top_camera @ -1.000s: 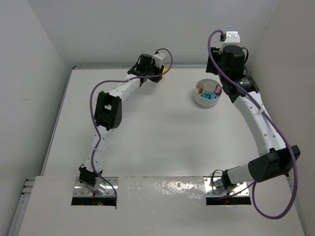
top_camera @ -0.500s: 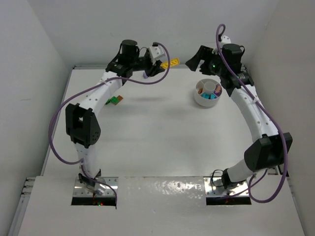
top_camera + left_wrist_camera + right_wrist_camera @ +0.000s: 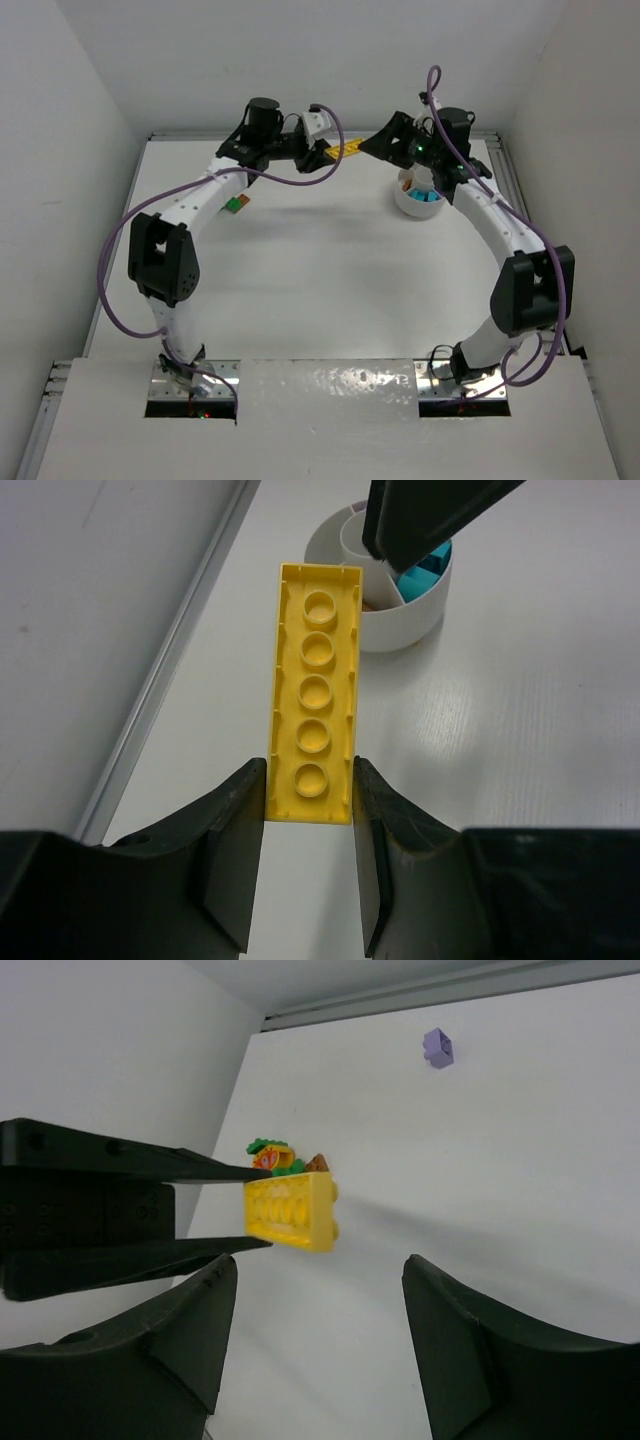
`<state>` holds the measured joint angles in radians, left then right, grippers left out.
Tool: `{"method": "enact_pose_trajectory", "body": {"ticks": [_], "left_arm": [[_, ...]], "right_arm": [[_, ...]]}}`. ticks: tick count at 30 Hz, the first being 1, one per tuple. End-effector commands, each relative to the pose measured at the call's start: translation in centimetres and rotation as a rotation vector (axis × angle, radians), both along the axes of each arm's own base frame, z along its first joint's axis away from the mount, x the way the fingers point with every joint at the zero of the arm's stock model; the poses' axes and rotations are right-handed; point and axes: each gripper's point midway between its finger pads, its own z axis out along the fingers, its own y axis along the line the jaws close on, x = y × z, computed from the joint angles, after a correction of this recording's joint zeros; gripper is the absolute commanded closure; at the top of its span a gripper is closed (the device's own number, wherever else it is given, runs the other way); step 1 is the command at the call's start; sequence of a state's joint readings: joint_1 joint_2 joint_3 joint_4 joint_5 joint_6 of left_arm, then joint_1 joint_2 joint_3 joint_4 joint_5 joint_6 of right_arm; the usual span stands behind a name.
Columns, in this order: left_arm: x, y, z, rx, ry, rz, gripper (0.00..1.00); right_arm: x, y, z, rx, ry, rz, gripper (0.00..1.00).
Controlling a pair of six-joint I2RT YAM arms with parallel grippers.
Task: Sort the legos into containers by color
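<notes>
Left wrist view: the left gripper (image 3: 308, 780) is clamped on the near end of a long yellow brick (image 3: 312, 695), one finger pressed against each long side. The brick's underside with its row of round sockets faces the camera, and it sticks straight out past the fingertips, lifted off the table (image 3: 520, 730). Just past its far end stands the white dish (image 3: 400, 620), with a teal brick (image 3: 425, 570) in one wedge compartment and something tan in the next. A dark finger of the right gripper (image 3: 430, 510) hangs over the dish.

From the right wrist, the right gripper (image 3: 320, 1270) has its jaws spread wide with nothing between them. It faces the free end of the yellow brick (image 3: 292, 1210), close to it but apart from it. Behind the brick, a small cluster of green, orange and brown bricks (image 3: 280, 1157) lies on the table. A purple brick (image 3: 437, 1047) lies alone near the table edge that meets the wall.

From above, the two grippers meet over the middle of the table's far edge, left gripper (image 3: 318, 155) and right gripper (image 3: 385, 140) with the yellow brick (image 3: 347, 150) bridging the gap. The white dish (image 3: 420, 203) sits near the far right corner, partly under the right arm. The green and brown bricks (image 3: 235, 203) lie toward the far left corner.
</notes>
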<state>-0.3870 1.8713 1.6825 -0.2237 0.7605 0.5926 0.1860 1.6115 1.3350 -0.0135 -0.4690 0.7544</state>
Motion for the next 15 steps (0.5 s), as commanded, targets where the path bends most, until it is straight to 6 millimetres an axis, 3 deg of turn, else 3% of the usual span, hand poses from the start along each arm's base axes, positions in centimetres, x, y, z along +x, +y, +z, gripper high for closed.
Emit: {"method": "enact_pose_trajectory", "body": {"ticks": [1, 6, 12, 15], "left_arm": [[-2.2, -1.0, 4.4, -0.083, -0.071, -0.072, 1.0], [-3.2, -1.3, 4.4, -0.082, -0.084, -0.1, 1.0], [-3.0, -1.7, 5.2, -0.115, -0.092, -0.093, 1.0], [-2.8, -1.7, 5.2, -0.116, -0.099, -0.091, 1.0]], "right_arm": [[0.5, 0.9, 1.2, 0.016, -0.062, 0.035, 0.34], [1.3, 1.2, 0.9, 0.009, -0.057, 0.024, 0.4], [1.5, 2.6, 0.4, 0.023, -0.031, 0.056, 0.53], [1.4, 3.2, 0.4, 0.043, -0.034, 0.063, 0.66]]}}
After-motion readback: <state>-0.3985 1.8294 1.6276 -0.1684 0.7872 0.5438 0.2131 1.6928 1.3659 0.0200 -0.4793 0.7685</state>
